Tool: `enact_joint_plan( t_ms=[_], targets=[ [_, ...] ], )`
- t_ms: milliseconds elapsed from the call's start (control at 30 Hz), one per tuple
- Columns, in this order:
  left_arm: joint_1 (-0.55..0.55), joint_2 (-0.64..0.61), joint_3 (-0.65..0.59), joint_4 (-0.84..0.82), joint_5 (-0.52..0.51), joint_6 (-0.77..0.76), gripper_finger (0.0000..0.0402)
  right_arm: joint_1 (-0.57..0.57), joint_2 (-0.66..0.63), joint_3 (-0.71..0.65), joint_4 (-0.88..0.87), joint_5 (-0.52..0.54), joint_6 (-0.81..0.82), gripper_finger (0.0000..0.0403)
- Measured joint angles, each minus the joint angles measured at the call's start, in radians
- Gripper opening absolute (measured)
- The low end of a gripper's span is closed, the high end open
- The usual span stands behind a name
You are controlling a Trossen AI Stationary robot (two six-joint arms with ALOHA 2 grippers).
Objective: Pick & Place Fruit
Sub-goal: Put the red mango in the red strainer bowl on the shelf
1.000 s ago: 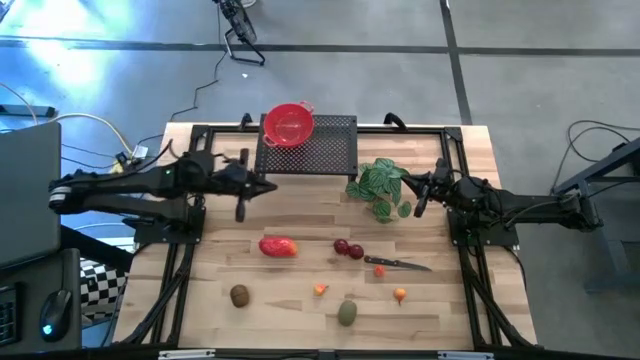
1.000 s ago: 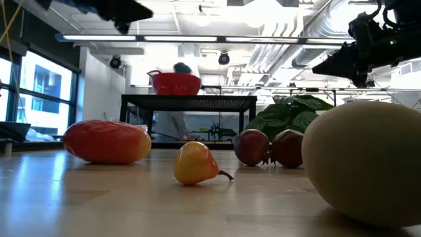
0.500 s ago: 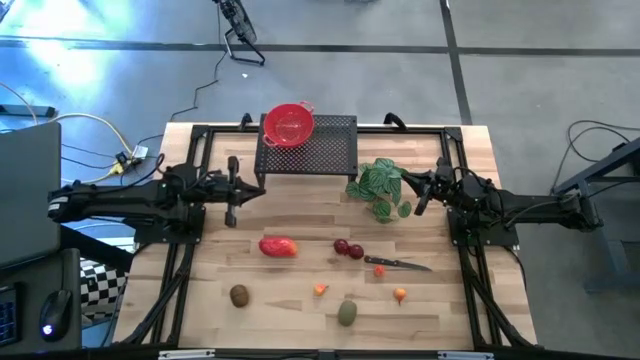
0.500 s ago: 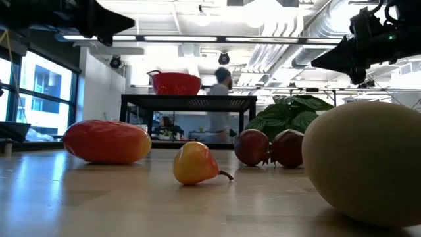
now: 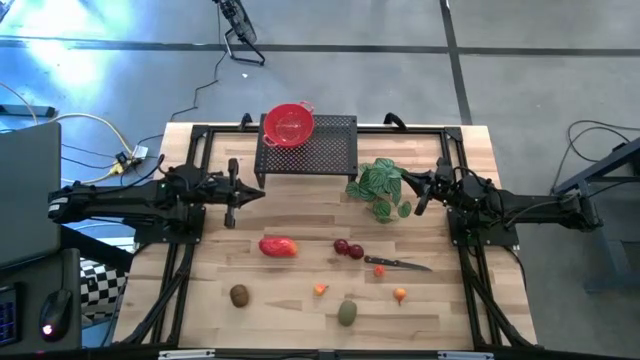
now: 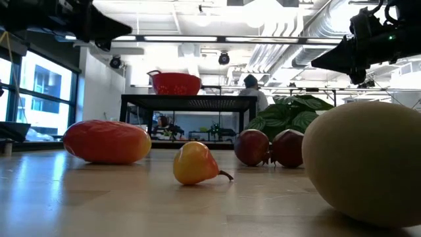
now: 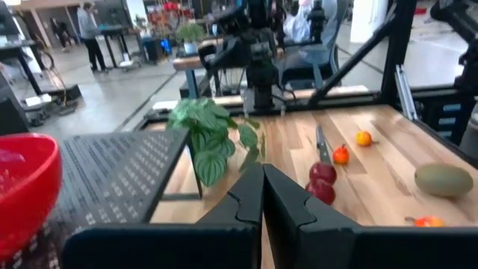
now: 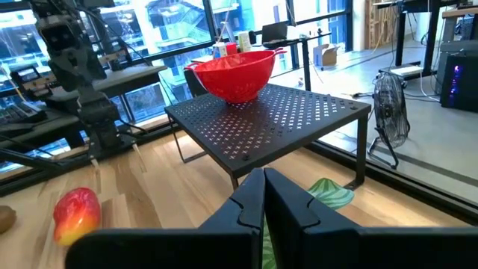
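The fruit lies on the wooden table, and no gripper touches it. The pieces are a red oblong (image 5: 278, 246) (image 6: 107, 141), two dark-red round ones (image 5: 348, 249) (image 6: 270, 147) side by side, a brown oval (image 5: 239, 295), an olive-green oval (image 5: 347, 313) (image 6: 365, 161) and three tiny orange ones (image 5: 320, 290) (image 5: 400, 295). My left gripper (image 5: 232, 190) (image 7: 261, 175) hovers shut above the table's left part, beyond the red oblong. My right gripper (image 5: 420, 195) (image 8: 263, 179) hovers shut beside the leafy plant (image 5: 382, 187).
A red colander (image 5: 289, 125) stands on a black perforated rack (image 5: 320, 150) at the table's far edge. A black-handled knife (image 5: 398, 264) lies to the right of the dark-red pair. A person (image 6: 252, 89) shows in the room behind. Bare wood lies between the fruit pieces.
My left gripper has drawn back a little toward the table's left edge and then held still. The fruit has not moved. The person behind the table has walked toward the right.
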Motion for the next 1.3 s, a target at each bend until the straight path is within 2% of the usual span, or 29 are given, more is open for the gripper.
enact_joint_plan(
  t_ms=[267,600,800,1100,1300],
  targets=[
    [0.0,-0.002,0.0,0.002,-0.006,0.0,0.0001,0.0,0.006,0.0,0.049,0.004,0.127,0.0003],
    [0.0,-0.002,0.0,-0.044,-0.01,-0.007,0.0001,0.0,0.194,0.0,0.219,0.049,0.118,0.0003],
    [0.0,-0.002,0.0,-0.044,-0.01,-0.063,0.0001,0.0,0.279,0.0,0.334,-0.029,0.116,0.0003],
    [0.0,-0.002,0.0,-0.041,-0.012,-0.077,0.0001,0.0,0.335,0.0,0.472,-0.074,0.061,0.0003],
    [0.0,-0.002,0.0,-0.026,-0.047,-0.077,0.0001,0.0,0.396,0.075,0.495,-0.174,-0.001,0.0003]
  ],
)
